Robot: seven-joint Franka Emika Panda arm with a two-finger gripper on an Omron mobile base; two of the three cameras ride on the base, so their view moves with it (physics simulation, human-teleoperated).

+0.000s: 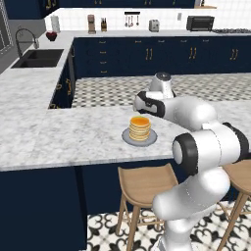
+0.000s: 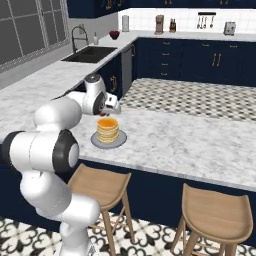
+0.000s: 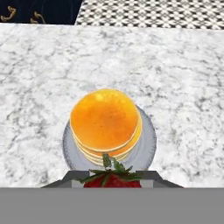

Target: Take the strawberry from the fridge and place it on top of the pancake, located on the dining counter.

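1. Hand view: strawberry (image 3: 113, 178) sits at the bottom edge, red flesh with green leaves on top, pinched between the two grey finger tips of the gripper (image 3: 113, 181).
2. Just beyond it, the pancake (image 3: 106, 123): golden-orange stack on a round grey plate (image 3: 148, 144), top bare.
3. Plate rests on the dining counter (image 3: 175, 74), white-grey marble, near its stool-side edge.
4. Left base view: arm bent over the counter, hand just beside the pancake (image 1: 139, 127); wooden stool (image 1: 144, 184) below.
5. Farther off: patterned floor (image 1: 206, 86), then navy cabinets (image 1: 147, 56), sink (image 1: 39, 58) at left.
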